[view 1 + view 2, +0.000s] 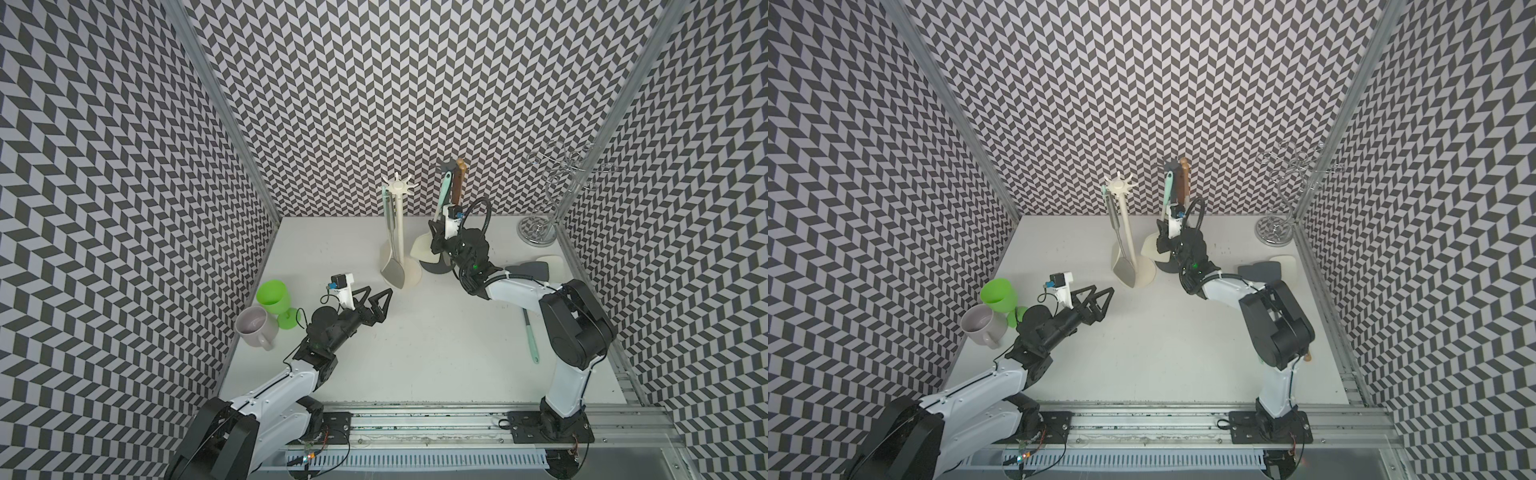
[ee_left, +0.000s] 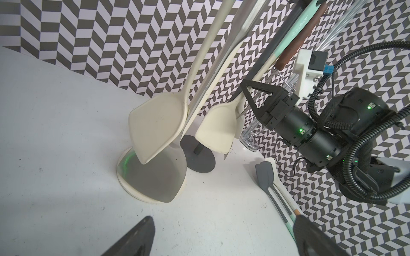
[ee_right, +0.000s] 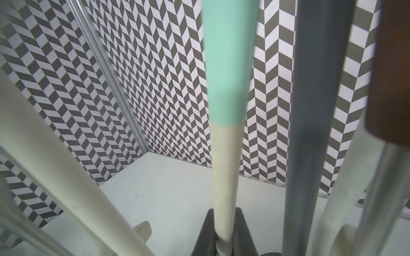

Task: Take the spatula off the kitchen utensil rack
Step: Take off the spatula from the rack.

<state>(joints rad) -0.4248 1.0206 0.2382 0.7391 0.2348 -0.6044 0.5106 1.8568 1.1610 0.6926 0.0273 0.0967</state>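
Black-and-white chevron walls (image 1: pixel 374 83), aluminium corner posts (image 1: pixel 233 124), white scuffed tabletop (image 1: pixel 415 340).

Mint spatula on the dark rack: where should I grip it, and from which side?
Grip the spatula on its slim cream shaft just under the mint sleeve, coming from the robot's side. It hangs upright beside the rack pole and a brown-handled utensil, so that face looks freest. The right tool is shut on that shaft.

One legible marking found: the brand word "Royalstar", printed in pale letters running lengthwise along the mint-green handle (image 2: pixel 300 26) of the spatula (image 2: pixel 269 63), readable in the left wrist view, elsewhere too small or blurred to read
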